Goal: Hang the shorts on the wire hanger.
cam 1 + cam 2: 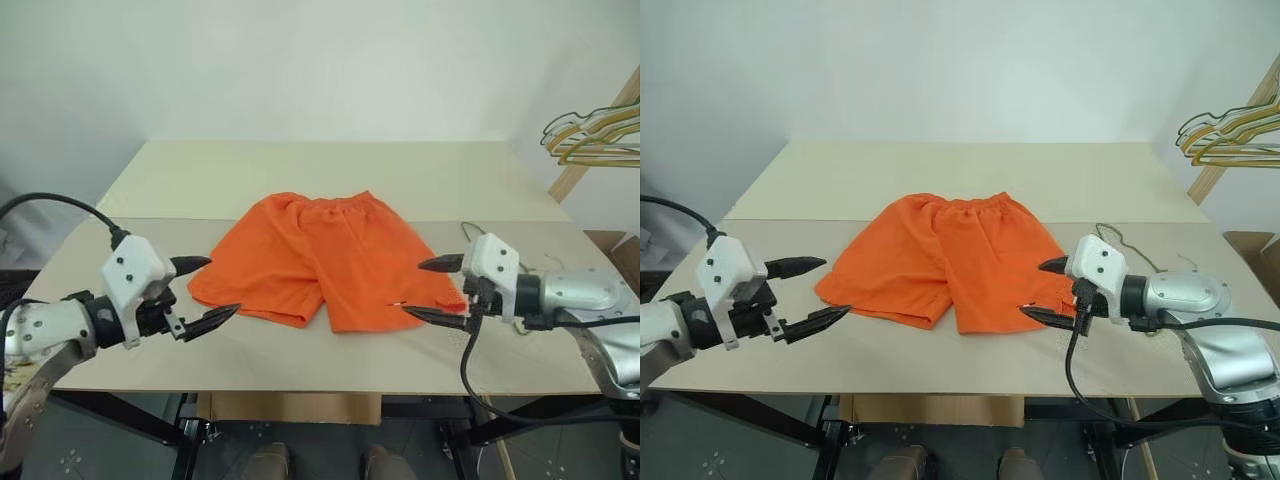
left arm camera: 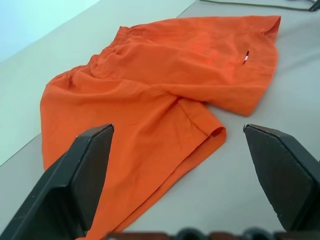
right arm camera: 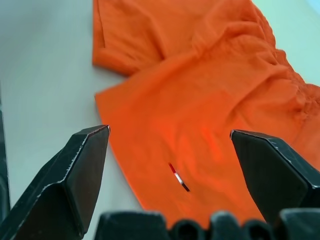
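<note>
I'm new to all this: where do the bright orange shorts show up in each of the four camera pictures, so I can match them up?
Left eye view: the shorts lie flat mid-table, between the open left gripper and open right gripper.
Right eye view: the same, a little left of centre.
Left wrist view: spread beyond the fingers, one leg hem nearest.
Right wrist view: filling the far side beyond the fingers.
Shared landmark: the small red-and-white tag on one leg.

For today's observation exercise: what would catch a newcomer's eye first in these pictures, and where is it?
The bright orange shorts lie spread flat in the middle of the beige table, waistband toward the far wall. The left gripper and right gripper hover open on either side of the legs, holding nothing. A cluster of wire hangers hangs at the far right.
</note>
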You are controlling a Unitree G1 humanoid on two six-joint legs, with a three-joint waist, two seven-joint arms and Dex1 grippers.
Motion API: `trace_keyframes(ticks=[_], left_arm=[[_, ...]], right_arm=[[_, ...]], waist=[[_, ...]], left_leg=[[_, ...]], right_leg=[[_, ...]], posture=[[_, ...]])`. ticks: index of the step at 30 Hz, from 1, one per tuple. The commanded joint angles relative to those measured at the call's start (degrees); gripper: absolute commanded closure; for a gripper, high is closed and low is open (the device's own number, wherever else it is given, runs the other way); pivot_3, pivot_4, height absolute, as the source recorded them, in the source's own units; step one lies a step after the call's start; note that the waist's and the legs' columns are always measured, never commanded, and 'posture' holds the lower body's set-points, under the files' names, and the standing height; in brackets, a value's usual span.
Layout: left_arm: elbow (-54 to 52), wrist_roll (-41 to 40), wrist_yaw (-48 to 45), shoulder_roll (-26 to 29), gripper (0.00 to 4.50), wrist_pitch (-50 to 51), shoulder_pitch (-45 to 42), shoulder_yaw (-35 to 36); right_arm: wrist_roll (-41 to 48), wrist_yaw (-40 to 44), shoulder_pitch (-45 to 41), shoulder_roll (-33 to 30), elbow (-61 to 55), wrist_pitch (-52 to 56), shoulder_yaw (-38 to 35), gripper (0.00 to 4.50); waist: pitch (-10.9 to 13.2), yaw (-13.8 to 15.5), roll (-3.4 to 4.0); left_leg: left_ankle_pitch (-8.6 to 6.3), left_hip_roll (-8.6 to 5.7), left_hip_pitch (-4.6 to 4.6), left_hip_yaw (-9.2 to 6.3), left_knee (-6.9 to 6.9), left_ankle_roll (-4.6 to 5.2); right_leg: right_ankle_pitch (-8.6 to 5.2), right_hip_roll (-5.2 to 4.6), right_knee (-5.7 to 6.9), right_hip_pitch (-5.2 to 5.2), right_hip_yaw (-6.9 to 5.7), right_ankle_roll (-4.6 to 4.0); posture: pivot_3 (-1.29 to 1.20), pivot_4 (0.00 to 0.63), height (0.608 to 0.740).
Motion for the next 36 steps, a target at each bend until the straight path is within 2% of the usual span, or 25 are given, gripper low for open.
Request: trace_keyframes(ticks=[1,6,9,14,18,21,26,32,36], left_arm=[[0.1,-0.3,-0.8,0.3,0.0,-1.1,-0.5,-0.9],[2.5,0.1,-1.1,0.5,0.0,-1.8,-4.3,-4.3],[3.0,0.2,-1.4,0.5,0.0,-2.0,-5.9,-5.8],[3.2,0.3,-1.4,0.4,0.0,-2.0,-6.6,-6.4],[2.9,0.3,-1.1,0.1,0.0,-2.1,-6.5,-6.8],[2.3,0.0,-0.7,-0.1,0.0,-2.0,-6.2,-6.7],[1.6,-0.2,-0.3,-0.1,0.0,-2.1,-5.3,-6.1],[1.3,-0.3,0.1,-0.2,0.0,-2.3,-5.0,-6.2],[1.4,0.0,0.4,-0.5,0.0,-2.6,-5.7,-7.4]], right_arm=[[-12.7,1.4,2.7,-4.2,4.0,-18.5,4.4,0.02],[-19.5,1.5,1.7,-3.4,8.1,-27.9,9.5,0.02],[-30.2,-3.5,-1.5,-1.9,14.8,-32.9,13.8,0.02],[-42.4,-12.5,-8.6,1.3,26.3,-36.7,17.6,0.02],[-47.3,-16.6,-12.9,3.9,34.6,-40.9,20.8,0.02],[-52.4,-20.5,-16.1,5.4,40.7,-43.9,23.7,0.64],[-56.0,-24.8,-18.6,6.7,46.0,-44.6,25.1,2.37],[-55.8,-24.7,-18.7,7.6,46.3,-44.5,24.6,4.49],[-47.8,-16.2,-15.6,9.3,38.7,-39.3,22.2,4.49]], waist=[[0.0,-0.3,-0.02],[0.0,-1.7,-0.02],[0.0,-2.9,-0.03],[0.0,-4.1,-0.03],[0.0,-4.1,-0.05],[-0.1,-4.5,-0.16],[-0.1,-5.1,-0.18],[-0.1,-5.2,-0.17],[-0.1,-5.2,-0.18]], left_leg=[[0.0,-0.01,0.01,0.14,0.0,0.0],[0.0,0.04,0.07,0.37,0.0,0.0],[0.0,0.08,0.08,0.3,0.0,0.0],[0.0,0.09,0.11,0.17,-0.02,-0.01],[0.0,0.08,0.24,0.17,-0.02,-0.01],[-0.01,0.09,0.33,0.15,-0.02,-0.01],[-0.03,0.09,1.2,0.08,-0.24,-0.01],[-0.03,0.08,1.19,0.02,-0.26,-0.01],[-0.04,0.09,1.18,0.0,-0.27,-0.02]], right_leg=[[0.0,0.0,-0.02,0.01,-0.02,0.0],[0.0,0.04,0.04,0.03,-0.01,-0.01],[0.0,0.08,0.04,0.03,0.0,-0.02],[0.01,0.08,0.06,0.01,0.08,-0.05],[0.03,0.08,0.05,0.12,0.1,-0.08],[0.03,0.09,0.05,0.21,0.11,-0.08],[0.02,0.1,-0.29,1.17,0.06,-0.1],[0.02,0.1,-0.36,1.2,0.04,-0.1],[0.02,0.1,-0.37,1.2,0.04,-0.1]], posture=[[-0.07,0.058,0.74],[-0.09,0.06,0.74],[-0.1,0.061,0.74],[-0.1,0.057,0.74],[-0.09,0.051,0.74],[-0.08,0.047,0.74],[-0.07,0.038,0.74],[-0.07,0.029,0.74],[-0.08,0.028,0.74]])
